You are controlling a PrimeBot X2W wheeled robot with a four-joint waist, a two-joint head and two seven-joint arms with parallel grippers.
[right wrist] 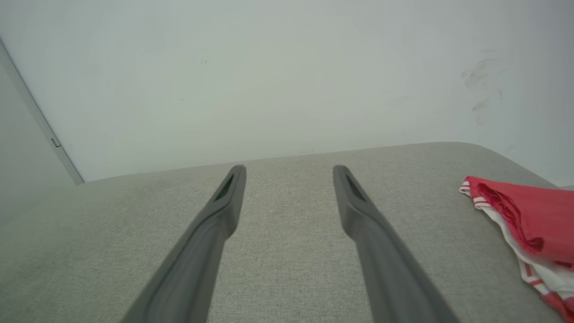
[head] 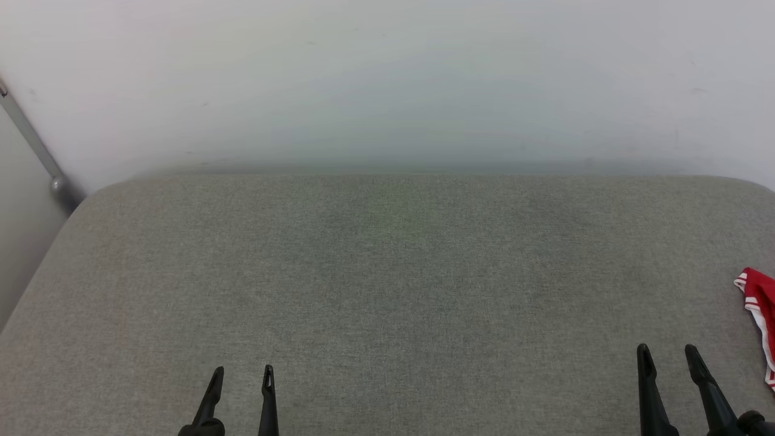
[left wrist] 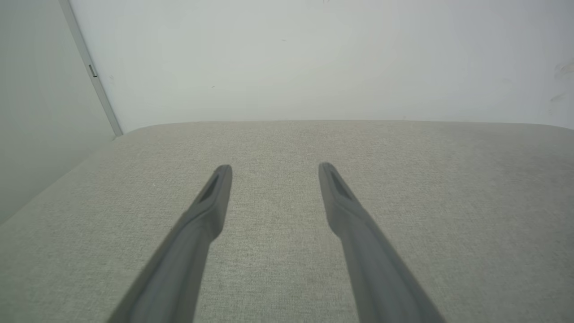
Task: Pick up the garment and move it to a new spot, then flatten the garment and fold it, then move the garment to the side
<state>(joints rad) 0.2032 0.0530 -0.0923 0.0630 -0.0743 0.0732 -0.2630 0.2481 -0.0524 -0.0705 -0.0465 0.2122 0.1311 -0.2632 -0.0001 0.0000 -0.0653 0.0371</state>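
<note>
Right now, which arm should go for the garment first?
Right. The garment lies folded at the far right of the grey cushion, just beside the right gripper, which is open and empty. The left gripper, also open, sits far across the cushion.

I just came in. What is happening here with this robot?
Nothing is being handled right now. The left gripper and the right gripper both hover open and empty over the grey padded surface. The garment, red with white striped trim, lies folded at the surface's right edge, beside the right gripper but untouched.
</note>
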